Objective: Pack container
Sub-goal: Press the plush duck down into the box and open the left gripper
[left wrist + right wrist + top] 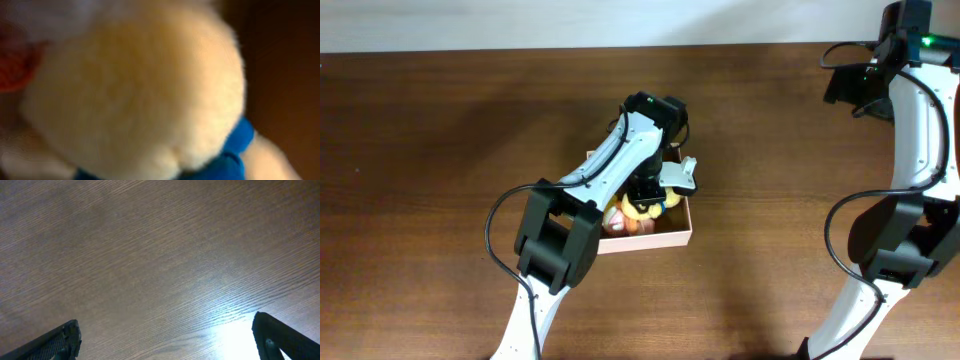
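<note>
Dark brown wood-grain table (440, 130), matte finish.

Overhead: container (688, 232) is a square, shallow cardboard box with pale pink outer walls. It sits near the middle of the table, turned slightly off the table edges. Being square, it has no long axis to align to. Left gripper (653, 190) hangs directly over the box, with its arm crossing the box's near left corner. Under it, inside the walls, lies a yellow plush toy (645, 208). An orange-pink soft item (618, 224) touches it on the near-left side. The wrist body hides the fingers, so I cannot tell their state from here. Right gripper (850, 85) is up by the far right corner of the table, well apart from the box. The left arm is clearly the nearer.

Left wrist: the frame is filled by cream-yellow pile fabric, rounded, fuzzy and out of focus. This is the plush, very close to the lens. Blue band (235, 145) at its lower right looks like smoother cloth. Orange-red patch (15, 70) at the left edge is not identifiable. No fingers are in view, so I cannot tell whether they are open, closed or holding the plush.

Right wrist: bare wood grain, with glare toward the lower right. Black fingertips (62, 342) sit at the bottom corners, spread wide with nothing between them.

Judgement: the plush lies straight below the left fingers and within the walls, so the next move is likely vertical. Soft pile should compress and not roll.
</note>
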`<action>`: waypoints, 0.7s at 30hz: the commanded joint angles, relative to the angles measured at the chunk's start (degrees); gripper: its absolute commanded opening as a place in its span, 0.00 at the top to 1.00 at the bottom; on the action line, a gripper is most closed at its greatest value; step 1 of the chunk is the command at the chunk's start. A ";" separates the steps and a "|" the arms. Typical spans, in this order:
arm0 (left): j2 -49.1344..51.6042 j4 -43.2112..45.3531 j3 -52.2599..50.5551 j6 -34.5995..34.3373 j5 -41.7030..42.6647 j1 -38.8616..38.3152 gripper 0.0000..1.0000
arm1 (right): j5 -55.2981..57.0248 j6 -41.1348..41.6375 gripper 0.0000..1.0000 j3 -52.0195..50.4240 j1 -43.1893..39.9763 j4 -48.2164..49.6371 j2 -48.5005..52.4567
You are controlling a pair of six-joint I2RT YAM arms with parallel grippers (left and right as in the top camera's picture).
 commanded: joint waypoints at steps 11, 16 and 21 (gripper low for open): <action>0.57 0.17 -2.12 0.50 -5.20 0.35 0.05 | 0.07 0.72 0.01 -0.11 0.07 0.00 -0.83; 0.24 0.15 -1.99 0.50 -5.20 0.33 0.05 | 0.07 0.72 0.01 -0.11 0.07 0.00 -0.83; -0.68 0.17 -0.15 0.48 -6.23 0.35 0.05 | 0.07 0.72 0.01 -0.11 0.07 0.00 -0.83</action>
